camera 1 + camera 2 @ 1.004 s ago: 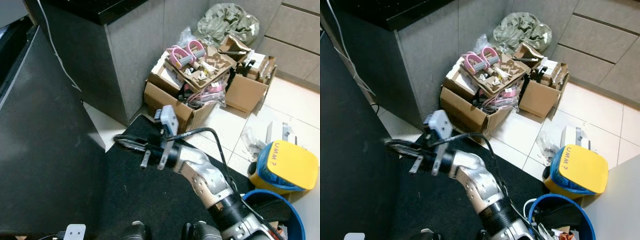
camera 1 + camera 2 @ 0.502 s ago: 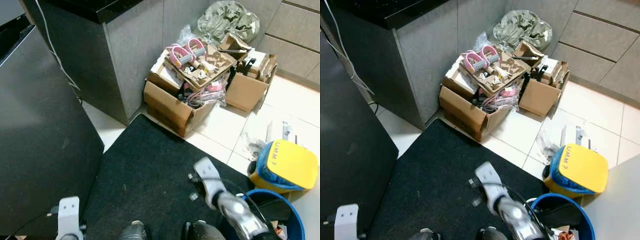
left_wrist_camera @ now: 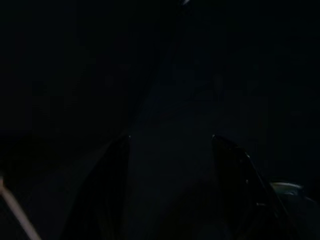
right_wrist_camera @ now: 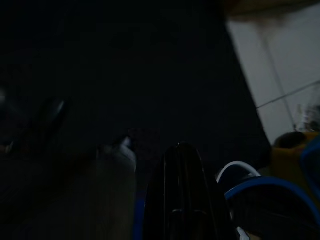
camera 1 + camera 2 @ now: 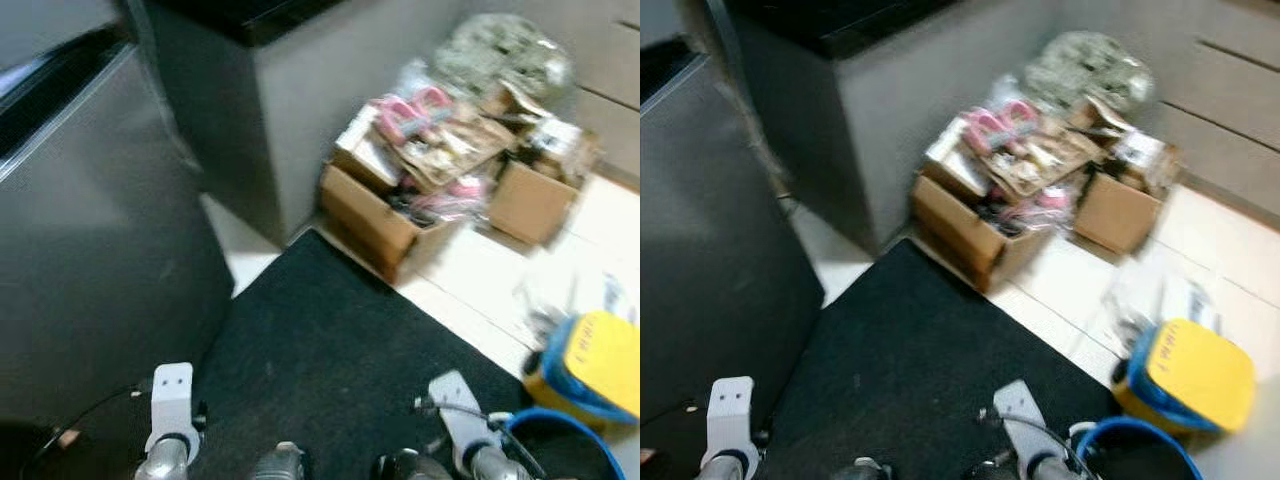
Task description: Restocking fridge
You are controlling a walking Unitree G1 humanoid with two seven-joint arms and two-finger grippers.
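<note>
Black mat (image 5: 330, 350) on tiled floor (image 5: 1080, 290); cluttered cardboard boxes (image 5: 450, 190) beside grey cabinet (image 5: 300, 110); yellow-lidded container (image 5: 1185, 380) apart.

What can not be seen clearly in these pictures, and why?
- Contents of the cardboard boxes: blurred in both eye views.
- Writing on the yellow lid: motion blur.
- Blue bucket: cut by the bottom edge.
- Left gripper: left wrist view too dark to tell its surroundings.

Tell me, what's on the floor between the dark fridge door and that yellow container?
In the left eye view, a black mat covers the floor between the fridge door and the yellow container, with pale floor tiles past its edge.
</note>
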